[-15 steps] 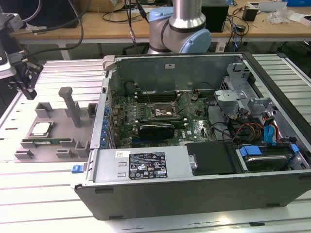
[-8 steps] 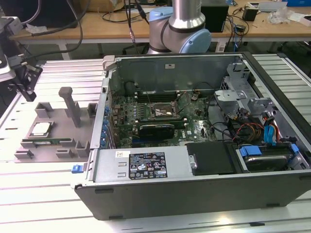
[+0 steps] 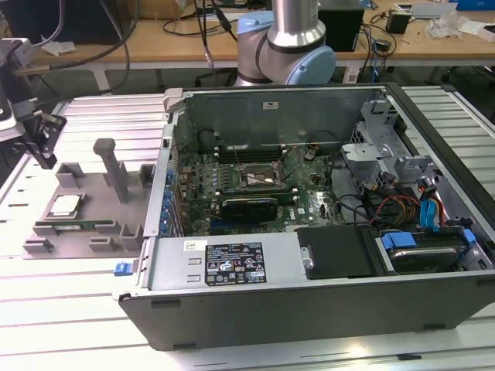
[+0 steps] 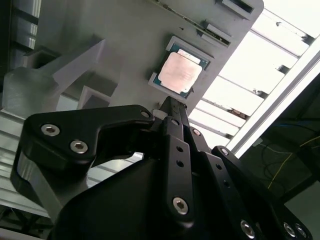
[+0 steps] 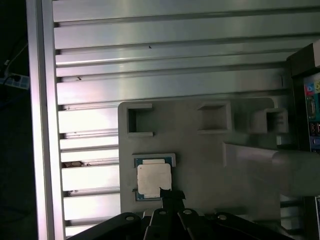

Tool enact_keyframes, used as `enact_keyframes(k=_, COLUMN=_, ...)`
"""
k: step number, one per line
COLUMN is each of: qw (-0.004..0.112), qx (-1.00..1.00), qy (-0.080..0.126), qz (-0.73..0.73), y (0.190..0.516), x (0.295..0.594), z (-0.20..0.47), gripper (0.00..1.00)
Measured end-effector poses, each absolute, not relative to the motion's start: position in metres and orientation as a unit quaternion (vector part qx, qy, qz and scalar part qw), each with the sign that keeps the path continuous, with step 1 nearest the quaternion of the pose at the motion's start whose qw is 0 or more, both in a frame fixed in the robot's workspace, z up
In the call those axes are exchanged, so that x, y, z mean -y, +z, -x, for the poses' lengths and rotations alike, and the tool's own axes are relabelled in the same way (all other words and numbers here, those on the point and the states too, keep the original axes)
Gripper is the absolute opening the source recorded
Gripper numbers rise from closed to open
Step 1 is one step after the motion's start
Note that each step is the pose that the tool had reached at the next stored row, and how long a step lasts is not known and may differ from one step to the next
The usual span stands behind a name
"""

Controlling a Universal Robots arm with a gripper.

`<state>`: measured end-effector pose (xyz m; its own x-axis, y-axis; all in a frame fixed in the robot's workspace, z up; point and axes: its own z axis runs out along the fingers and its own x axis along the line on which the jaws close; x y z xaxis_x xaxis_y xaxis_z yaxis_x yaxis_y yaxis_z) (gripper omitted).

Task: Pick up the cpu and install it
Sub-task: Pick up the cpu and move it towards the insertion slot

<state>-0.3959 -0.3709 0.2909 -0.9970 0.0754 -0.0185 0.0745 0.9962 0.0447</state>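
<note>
The fingers [image 5: 170, 194] are pressed together at the tips with nothing between them, and they meet in one dark point in both wrist views [image 4: 171, 105]. In the first wrist view that point shows right at the edge of the cpu [image 5: 154, 180]. In the second wrist view the cpu [image 4: 181, 71] lies just beyond the tips, silver plate up. In the exterior view the fingers [image 3: 42, 147] hang above the far corner of the tray [image 3: 85, 185] on that view's left, raised clear of the cpu [image 3: 66, 205] and not touching it.

The cpu lies flat in a shallow square recess of the grey tray [image 5: 200, 165], beside an upright post [image 3: 108, 166]. The tray rests on the ribbed metal table [image 3: 93, 116]. Just beside the tray, toward the exterior view's right, stands an open computer case [image 3: 232, 309]. Its socket [image 3: 259, 179] sits on the board inside, well apart from the cpu.
</note>
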Motion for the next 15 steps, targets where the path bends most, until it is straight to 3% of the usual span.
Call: enact_keyframes(k=15, qw=0.010, qx=-0.999, qy=0.022, qz=-0.037, y=0.260, x=0.376, z=0.399, gripper=0.11)
